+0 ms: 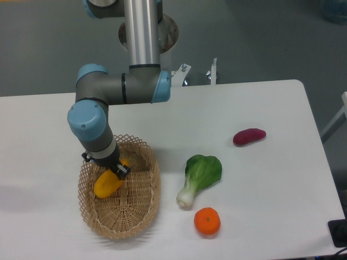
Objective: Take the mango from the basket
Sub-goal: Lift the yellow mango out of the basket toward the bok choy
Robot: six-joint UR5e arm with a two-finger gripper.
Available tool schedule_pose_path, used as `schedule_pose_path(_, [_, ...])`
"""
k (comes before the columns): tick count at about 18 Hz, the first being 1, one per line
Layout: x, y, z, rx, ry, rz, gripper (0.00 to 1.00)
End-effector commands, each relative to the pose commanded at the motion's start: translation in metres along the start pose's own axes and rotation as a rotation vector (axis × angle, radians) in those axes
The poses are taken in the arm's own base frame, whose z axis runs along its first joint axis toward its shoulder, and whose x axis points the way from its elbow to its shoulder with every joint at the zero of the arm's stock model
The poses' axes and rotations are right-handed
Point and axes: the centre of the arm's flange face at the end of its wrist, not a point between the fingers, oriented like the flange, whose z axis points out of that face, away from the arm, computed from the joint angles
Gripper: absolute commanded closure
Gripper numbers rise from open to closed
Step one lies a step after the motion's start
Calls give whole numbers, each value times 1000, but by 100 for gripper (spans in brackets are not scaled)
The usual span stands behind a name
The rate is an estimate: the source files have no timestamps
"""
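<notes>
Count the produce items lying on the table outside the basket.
3: a bok choy right of the basket, an orange below it, a purple oblong far right.

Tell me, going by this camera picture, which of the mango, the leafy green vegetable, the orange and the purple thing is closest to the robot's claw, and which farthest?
From the gripper, nearest first:
1. mango: right at the gripper, inside the basket.
2. leafy green vegetable: on the table, right of the basket.
3. orange: near the front edge, below the vegetable.
4. purple thing: farthest, toward the table's right side.

Yellow-orange mango (107, 183) lies tilted inside tan wicker basket (138, 214).
</notes>
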Motion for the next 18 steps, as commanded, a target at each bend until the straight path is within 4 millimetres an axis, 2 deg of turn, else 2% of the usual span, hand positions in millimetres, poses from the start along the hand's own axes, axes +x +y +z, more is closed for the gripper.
schedule_pose_path(4, [-1, -1, -8, 11, -10, 4, 54])
schedule_pose_path(8, [-14, -10, -39, 56, -49, 3, 54])
schedule_pose_path(10, [-35, -10, -61, 86, -83, -17, 53])
schedule_pose_path(13, [-81, 4, -109, 143, -136, -81, 53])
schedule_pose_path(16, [-116, 37, -139, 150, -138, -96, 53])
schedule_pose_path(18, [-142, 68, -158, 167, -117, -80, 53])
